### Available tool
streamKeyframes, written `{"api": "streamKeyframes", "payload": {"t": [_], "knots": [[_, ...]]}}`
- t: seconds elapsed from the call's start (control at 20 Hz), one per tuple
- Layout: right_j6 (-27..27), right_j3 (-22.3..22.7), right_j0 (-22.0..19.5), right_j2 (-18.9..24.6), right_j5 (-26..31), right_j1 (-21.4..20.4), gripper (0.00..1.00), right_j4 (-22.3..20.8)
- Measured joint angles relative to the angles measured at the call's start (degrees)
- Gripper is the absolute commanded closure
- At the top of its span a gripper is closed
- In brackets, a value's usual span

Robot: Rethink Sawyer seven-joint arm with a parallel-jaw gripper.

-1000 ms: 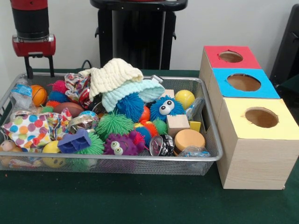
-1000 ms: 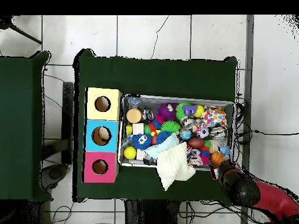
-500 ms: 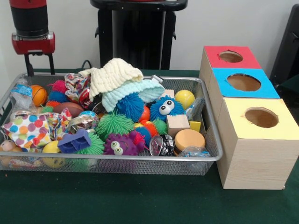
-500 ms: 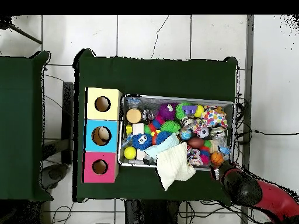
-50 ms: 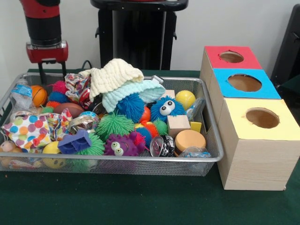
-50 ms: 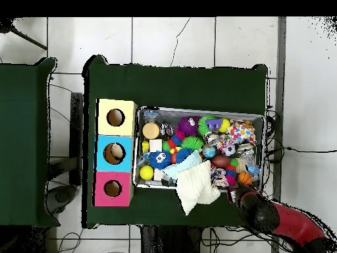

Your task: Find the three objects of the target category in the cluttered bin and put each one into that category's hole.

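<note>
A wire mesh bin point(image 5: 117, 160) point(image 6: 197, 109) is heaped with toys: spiky rubber balls in green point(image 5: 114, 124), blue point(image 5: 130, 106) and purple with eyes point(image 5: 118, 146), a cream knit cloth point(image 5: 114, 73), wooden blocks point(image 5: 178, 124), a yellow ball point(image 5: 185, 98) and a small basketball point(image 5: 38, 94). My gripper point(image 5: 53, 77) point(image 6: 238, 196) hangs open and empty over the bin's far left corner, above the pink spiky ball point(image 5: 59, 86). To the right stand three wooden boxes with holes: red-topped point(image 5: 213, 54), blue-topped point(image 5: 269, 91) and yellow-topped point(image 5: 243, 110).
A polka-dot cloth point(image 5: 28, 129), a purple block point(image 5: 75, 141), a tan disc point(image 5: 189, 139) and a metal tin point(image 5: 162, 146) lie toward the bin's front. The cream cloth point(image 6: 196, 188) overhangs the bin's rim in the overhead view. Green cloth point(image 5: 140, 201) covers the table.
The arm has shifted to the right in the front view and dropped slightly, now over the bin's far left corner. The gripper stays open and the bin's contents have not moved.
</note>
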Motion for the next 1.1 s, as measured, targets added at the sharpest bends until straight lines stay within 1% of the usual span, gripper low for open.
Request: {"api": "streamKeyframes", "payload": {"t": [0.1, 0.15, 0.25, 0.3, 0.55, 0.8, 1.1], "knots": [[0.1, 1.1, 1.2, -0.7, -2.4, 0.1, 0.0, 0.3], [0.2, 2.9, 2.5, -1.3, -4.3, -0.5, 0.0, 1.3], [0.4, 4.8, 3.8, -1.6, -5.2, -1.6, 0.0, 2.8], [0.6, 7.0, 5.0, -1.8, -5.3, -3.3, 0.0, 4.9], [0.7, 10.0, 6.3, -2.3, -5.3, -5.6, 0.0, 7.3], [0.7, 11.4, 5.0, -2.4, -5.3, -5.7, 0.0, 8.1], [0.7, 11.9, -0.1, -2.0, -4.8, -5.6, 0.0, 8.8]]}}
